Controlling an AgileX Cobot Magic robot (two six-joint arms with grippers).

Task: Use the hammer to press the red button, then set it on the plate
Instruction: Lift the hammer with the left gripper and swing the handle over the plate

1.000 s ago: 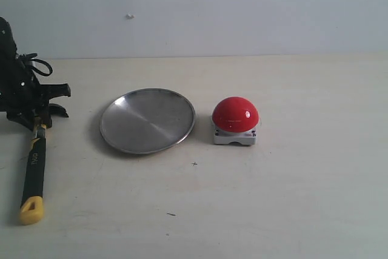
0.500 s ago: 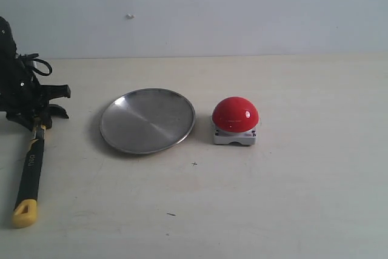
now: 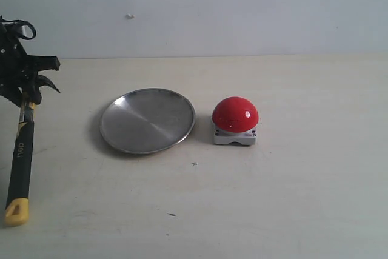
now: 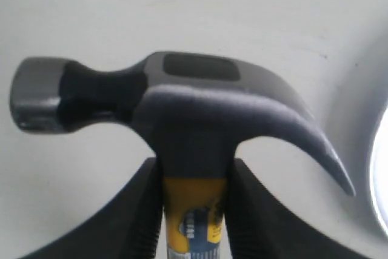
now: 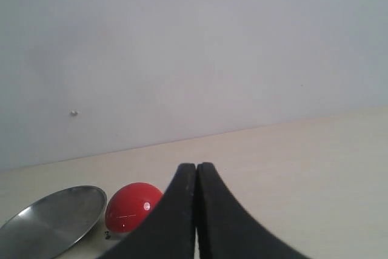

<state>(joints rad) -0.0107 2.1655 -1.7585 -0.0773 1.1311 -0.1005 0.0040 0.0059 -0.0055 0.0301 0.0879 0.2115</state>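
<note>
At the far left, my left gripper point(image 3: 27, 92) is shut on the yellow neck of the hammer point(image 3: 20, 156), whose black handle hangs down to its yellow end cap near the table. In the left wrist view the dark hammer head point(image 4: 176, 98) sits just past the gripper point(image 4: 193, 177), both fingers pressed against the neck. The silver plate point(image 3: 147, 120) lies mid-left on the table, with the red button point(image 3: 235, 114) on its grey base just right of it. My right gripper point(image 5: 196, 171) is shut and empty; it looks toward the button point(image 5: 131, 208) and plate point(image 5: 51, 219).
The pale table point(image 3: 291, 198) runs back to a plain white wall point(image 3: 242, 10). A small dark speck point(image 3: 194, 164) lies in front of the plate.
My left gripper has risen with the hammer: the head end went up and the handle swung left, now hanging steeper. Plate, button and right gripper show no movement.
</note>
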